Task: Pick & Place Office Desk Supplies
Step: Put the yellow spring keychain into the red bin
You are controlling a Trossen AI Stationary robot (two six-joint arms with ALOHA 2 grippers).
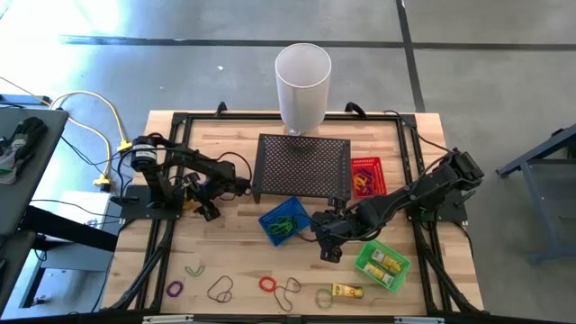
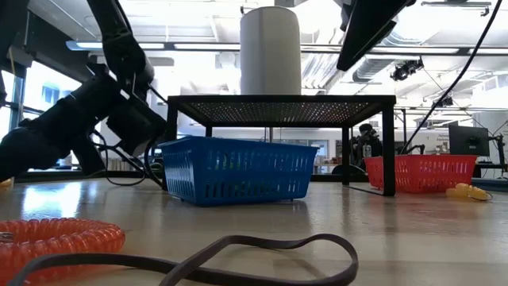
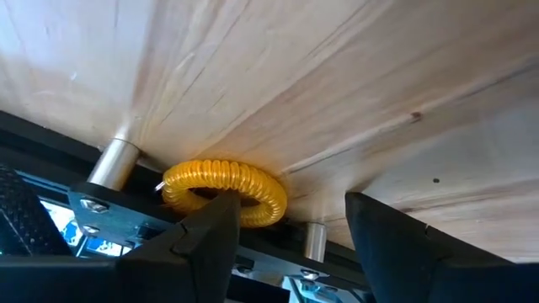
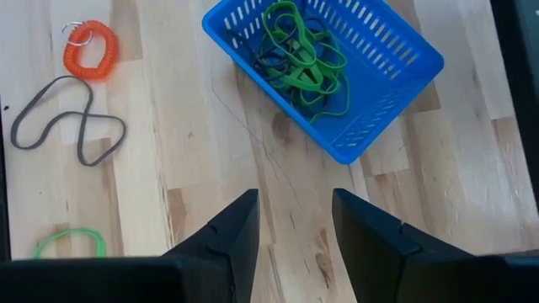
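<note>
A yellow spiral coil (image 3: 223, 192) lies on the wood against the metal frame at the table's left side. My left gripper (image 3: 290, 231) stands open over it, pointing steeply down, with the coil just ahead of one finger. My right gripper (image 4: 293, 223) hangs open above bare wood, just to the near right of the blue basket (image 4: 337, 71), which holds green bands (image 4: 303, 59). An orange coil (image 4: 88, 49), a dark band (image 4: 67, 118) and a green band (image 4: 69, 242) lie loose near the front edge. My left gripper has one fingertip (image 3: 210, 223) right in front of the yellow coil's near side (image 3: 253, 210). I cannot tell whether it touches the coil. The coil lies flat on the table, beside the frame's posts.
A black mesh stand (image 1: 303, 168) sits mid-table with a white cylinder (image 1: 302, 85) behind it. A red basket (image 1: 367, 177) and a green basket (image 1: 382, 264) stand on the right. Several loose bands and a yellow piece (image 1: 346, 291) line the near edge.
</note>
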